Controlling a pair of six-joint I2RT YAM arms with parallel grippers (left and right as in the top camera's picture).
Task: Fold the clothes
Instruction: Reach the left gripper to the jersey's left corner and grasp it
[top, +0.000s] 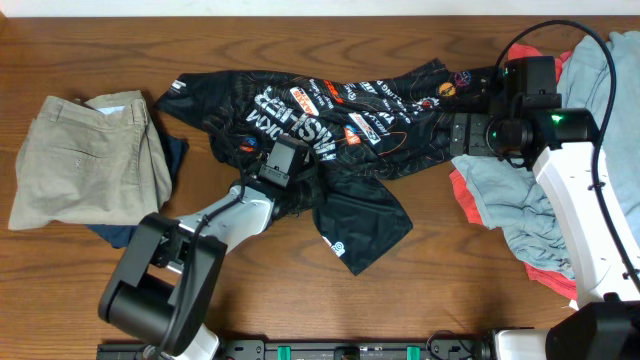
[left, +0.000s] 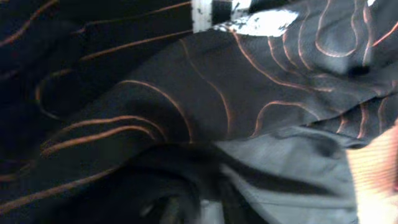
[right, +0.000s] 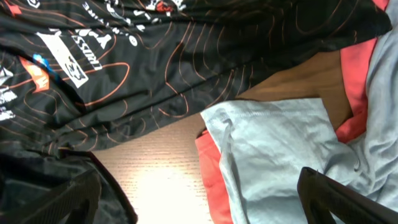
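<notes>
The clothes, a black jersey (top: 330, 120) with orange contour lines and white and orange logos, lie crumpled across the middle of the table. My left gripper (top: 283, 160) rests on the jersey's lower middle. In the left wrist view black cloth (left: 186, 93) fills the frame and bunches into the left gripper (left: 199, 211), whose fingers are almost buried. My right gripper (top: 462, 133) hangs at the jersey's right end, open. Its dark fingers (right: 336, 193) stand wide apart over bare wood and grey cloth, with the jersey (right: 155, 56) ahead of them.
Folded khaki trousers (top: 85, 155) lie at the left on a dark blue garment (top: 175, 155). A heap of grey and red clothes (top: 510, 200) sits at the right under my right arm; its grey shirt (right: 273, 143) reaches between the right fingers. The wooden table (top: 300, 40) shows along the back.
</notes>
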